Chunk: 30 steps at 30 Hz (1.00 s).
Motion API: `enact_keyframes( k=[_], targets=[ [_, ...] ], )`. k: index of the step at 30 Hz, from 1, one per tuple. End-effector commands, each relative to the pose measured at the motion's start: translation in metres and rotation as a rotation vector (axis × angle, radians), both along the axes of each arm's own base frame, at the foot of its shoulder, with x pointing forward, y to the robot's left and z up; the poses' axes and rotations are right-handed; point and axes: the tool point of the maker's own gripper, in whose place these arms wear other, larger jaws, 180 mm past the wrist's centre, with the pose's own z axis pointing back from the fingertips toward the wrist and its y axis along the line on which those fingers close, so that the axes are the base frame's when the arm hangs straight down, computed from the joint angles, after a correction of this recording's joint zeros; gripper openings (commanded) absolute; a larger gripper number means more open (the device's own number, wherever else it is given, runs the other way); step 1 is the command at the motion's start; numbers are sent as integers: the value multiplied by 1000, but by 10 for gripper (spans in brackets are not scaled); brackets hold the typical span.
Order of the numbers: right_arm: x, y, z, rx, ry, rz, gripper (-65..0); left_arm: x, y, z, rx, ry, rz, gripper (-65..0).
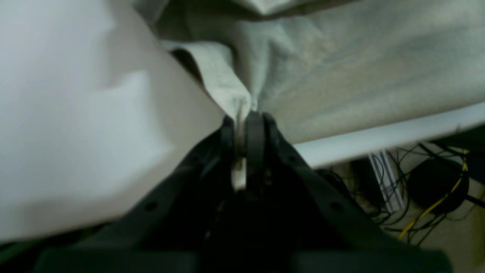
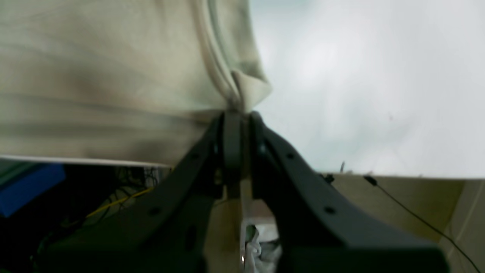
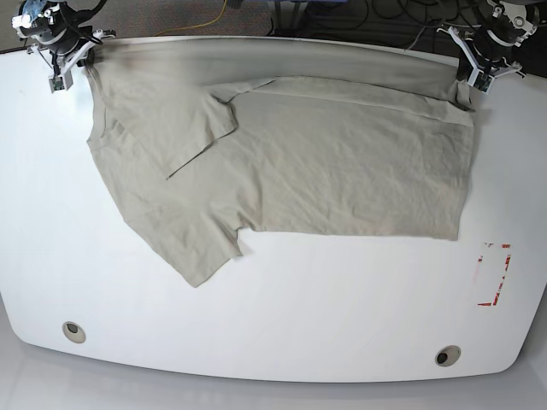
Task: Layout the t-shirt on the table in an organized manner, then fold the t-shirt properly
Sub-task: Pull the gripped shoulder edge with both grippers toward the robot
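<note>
The khaki t-shirt [image 3: 282,162] lies spread across the far half of the white table [image 3: 299,325], one sleeve folded over its body and another pointing toward the front left. My left gripper [image 3: 473,79] is at the far right corner, shut on a pinch of the shirt's edge [image 1: 242,102]. At the far left corner my right gripper [image 3: 70,61] is shut on another bunched bit of the fabric [image 2: 242,91]. Between the two grips the far edge of the shirt is stretched along the table's back edge.
Two round grommet holes [image 3: 74,331] [image 3: 447,355] sit near the table's front edge. A red tape outline [image 3: 494,273] marks the right side. Cables and dark gear [image 1: 435,189] lie on the floor beyond the back edge, with a blue object [image 2: 26,185] there too.
</note>
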Motion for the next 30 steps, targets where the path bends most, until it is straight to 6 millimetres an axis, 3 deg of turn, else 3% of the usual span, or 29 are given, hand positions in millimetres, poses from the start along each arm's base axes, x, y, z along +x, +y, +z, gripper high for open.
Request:
enact_keyframes(
  k=[1, 10, 18, 22, 25, 30],
  targets=[
    [2, -10, 9, -42, -10, 5, -650, 2, 13, 9, 44, -17, 12, -588],
    [6, -10, 10, -42, -17, 4, -650, 5, 15, 11, 48, -25, 17, -362],
    [7, -10, 10, -42, -20, 4, -650, 10, 26, 17, 84, -27, -11, -199],
    [7, -10, 10, -41, -20, 6, -650, 14, 36, 25, 111, -36, -17, -161],
    [8, -10, 10, -41, -23, 6, -650, 19, 55, 43, 162, -75, 10, -157],
    [13, -11, 11, -46, -33, 6, -650, 47, 69, 77, 212, -198, 46, -157]
  ],
)
